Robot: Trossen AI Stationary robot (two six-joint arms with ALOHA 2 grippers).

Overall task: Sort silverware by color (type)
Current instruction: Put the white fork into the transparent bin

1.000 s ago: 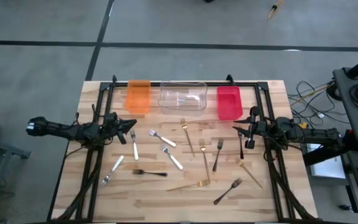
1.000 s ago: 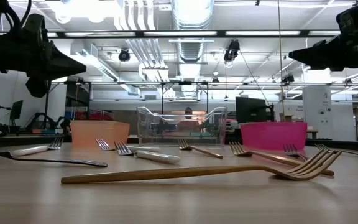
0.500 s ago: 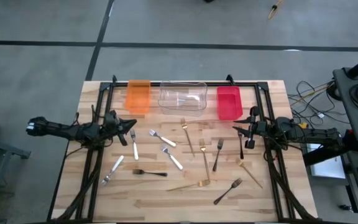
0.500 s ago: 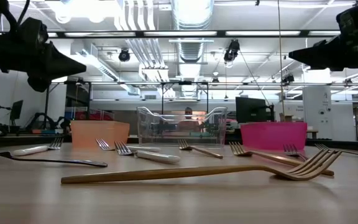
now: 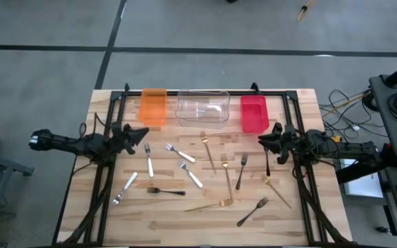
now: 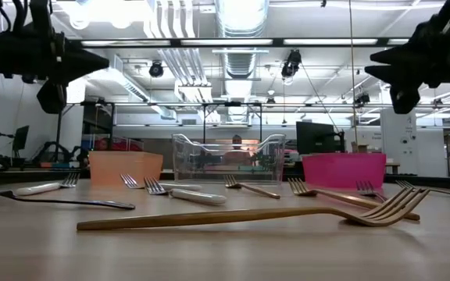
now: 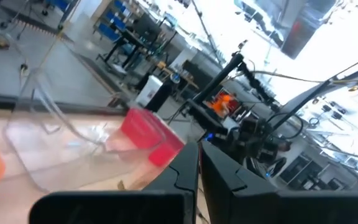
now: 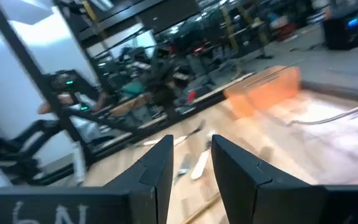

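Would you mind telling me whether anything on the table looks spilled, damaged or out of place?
Nothing looks spilled or damaged. The silverware lies scattered and mixed across the table, while the orange bin, clear bin and red bin stand upright along the far edge.

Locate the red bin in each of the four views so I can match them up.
High view: red bin at the table's far edge, rightmost of three bins.
Low view: red bin right of centre, behind the forks.
Left wrist view: red bin mid-picture, beside the clear one.
Right wrist view: not in it; only the orange bin shows clearly.
Shared landmark: the clear bin next to it.
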